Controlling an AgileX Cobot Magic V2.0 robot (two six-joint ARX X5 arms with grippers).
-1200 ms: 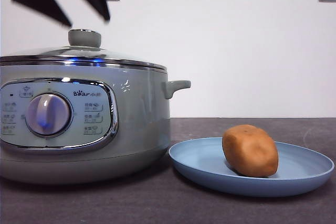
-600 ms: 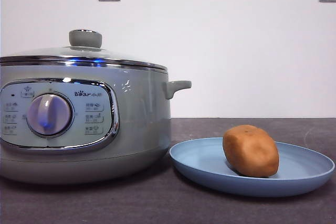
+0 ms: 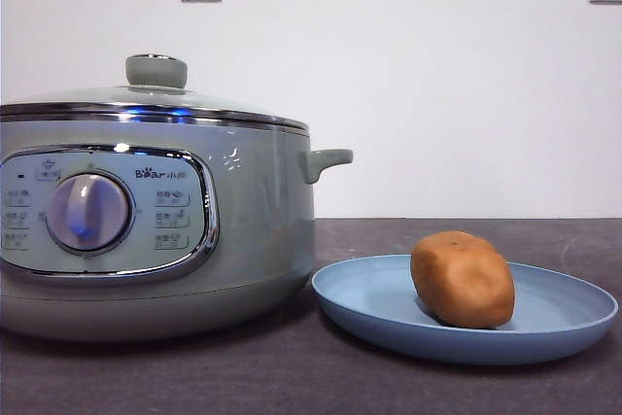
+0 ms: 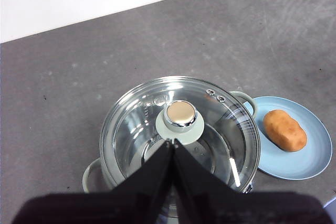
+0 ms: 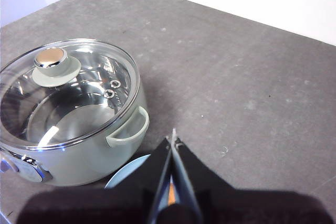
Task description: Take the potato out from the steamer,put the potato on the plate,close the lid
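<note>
Grey-green and lidded, the steamer (image 3: 155,230) was seen at the left, the lid (image 3: 155,99) seated level on its rim. Just beside it, the potato (image 3: 463,279) lay on the plate (image 3: 544,323). The left gripper (image 4: 172,142) was held above the lid knob, clenched on nothing; the right gripper (image 5: 173,139) was likewise pressed closed and empty above the plate. Little was judged left to fail; a careless descent could knock the lid askew or nudge the potato off the shallow plate.
</note>
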